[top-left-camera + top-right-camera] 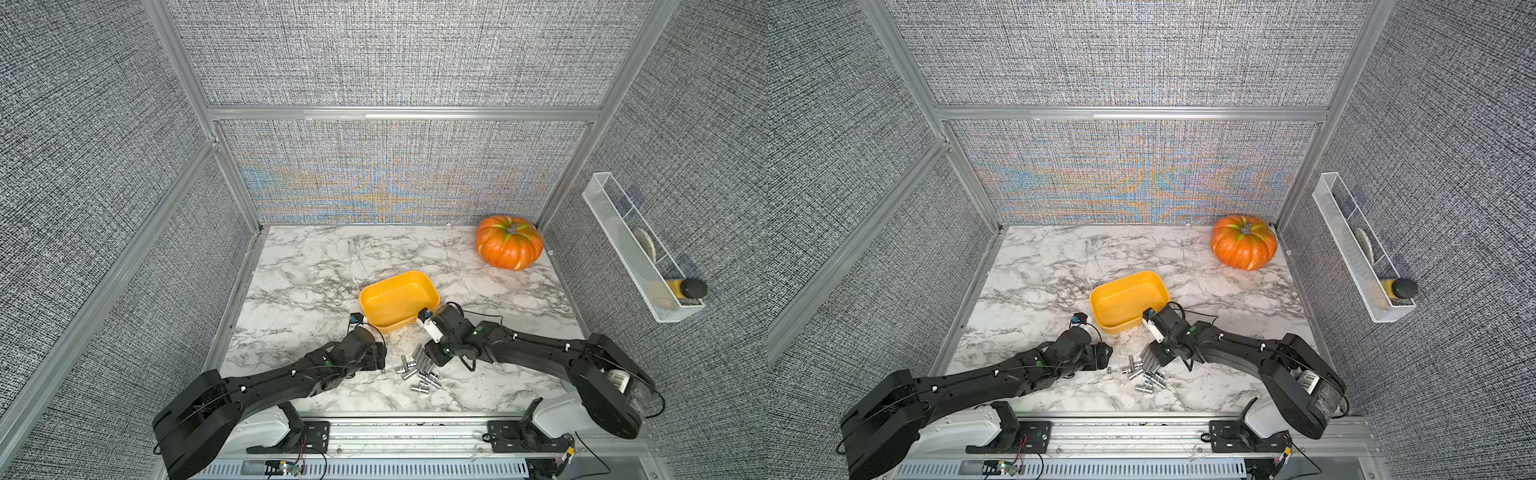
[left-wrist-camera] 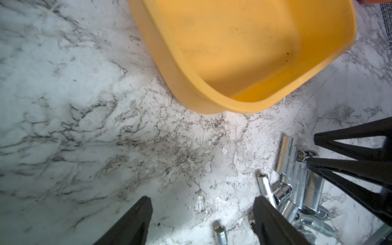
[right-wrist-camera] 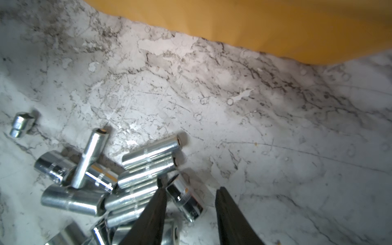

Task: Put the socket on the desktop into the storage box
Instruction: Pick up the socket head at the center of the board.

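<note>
Angled right arm [image 1: 540,345] down onto chrome sockets [image 1: 419,368]; set right gripper [image 3: 189,184] narrowly parted astride one short socket [image 3: 184,199], unclamped. Held left gripper [image 2: 201,199] wide beside heap. Logged sockets heaped on surface [image 1: 316,266], near yellow storage box [image 1: 395,303].

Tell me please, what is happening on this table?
A pile of metal sockets lies on the desktop. The right gripper straddles one short socket, jaws not yet shut on it. The left gripper hovers open beside the pile. The storage box is empty.
</note>
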`<state>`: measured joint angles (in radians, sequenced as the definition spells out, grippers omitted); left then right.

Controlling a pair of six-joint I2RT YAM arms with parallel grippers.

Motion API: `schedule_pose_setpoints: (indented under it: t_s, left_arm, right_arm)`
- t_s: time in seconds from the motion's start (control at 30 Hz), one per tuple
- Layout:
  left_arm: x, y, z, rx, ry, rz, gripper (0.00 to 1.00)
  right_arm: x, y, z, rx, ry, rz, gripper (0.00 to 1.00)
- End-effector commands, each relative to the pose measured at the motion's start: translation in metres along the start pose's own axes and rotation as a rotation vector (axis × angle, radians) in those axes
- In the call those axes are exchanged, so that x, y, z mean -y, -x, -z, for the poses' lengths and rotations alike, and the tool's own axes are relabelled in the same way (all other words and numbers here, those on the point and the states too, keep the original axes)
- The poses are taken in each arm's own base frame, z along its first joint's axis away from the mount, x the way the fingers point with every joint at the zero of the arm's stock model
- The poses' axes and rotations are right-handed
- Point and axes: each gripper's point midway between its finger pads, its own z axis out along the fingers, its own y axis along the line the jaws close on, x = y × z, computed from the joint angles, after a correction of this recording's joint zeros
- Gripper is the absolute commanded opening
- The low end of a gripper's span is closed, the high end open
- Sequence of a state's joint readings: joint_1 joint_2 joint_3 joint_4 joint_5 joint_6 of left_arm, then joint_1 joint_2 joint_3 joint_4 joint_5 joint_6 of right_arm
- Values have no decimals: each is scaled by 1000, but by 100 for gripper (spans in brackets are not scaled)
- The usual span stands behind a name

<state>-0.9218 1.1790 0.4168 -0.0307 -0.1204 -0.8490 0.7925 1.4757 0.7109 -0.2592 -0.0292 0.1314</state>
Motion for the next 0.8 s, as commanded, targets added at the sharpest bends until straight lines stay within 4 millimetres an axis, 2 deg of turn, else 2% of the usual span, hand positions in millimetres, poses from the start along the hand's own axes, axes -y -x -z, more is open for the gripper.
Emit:
schedule_pose_setpoints:
  t_s: [0.0,0.5,0.77]
  left_arm:
    - [-2,-1,1,2,1,5,80]
    - [-7,-2,2,12,15,28,80]
    - [-12,-3,3,12,38,42,80]
  right_arm:
    - [2,-2,-3,-11,-19,-3,44]
    - [8,-5,-10,-33,-52,-1,39]
    - [10,-8,-13,-43,-62,-10,27]
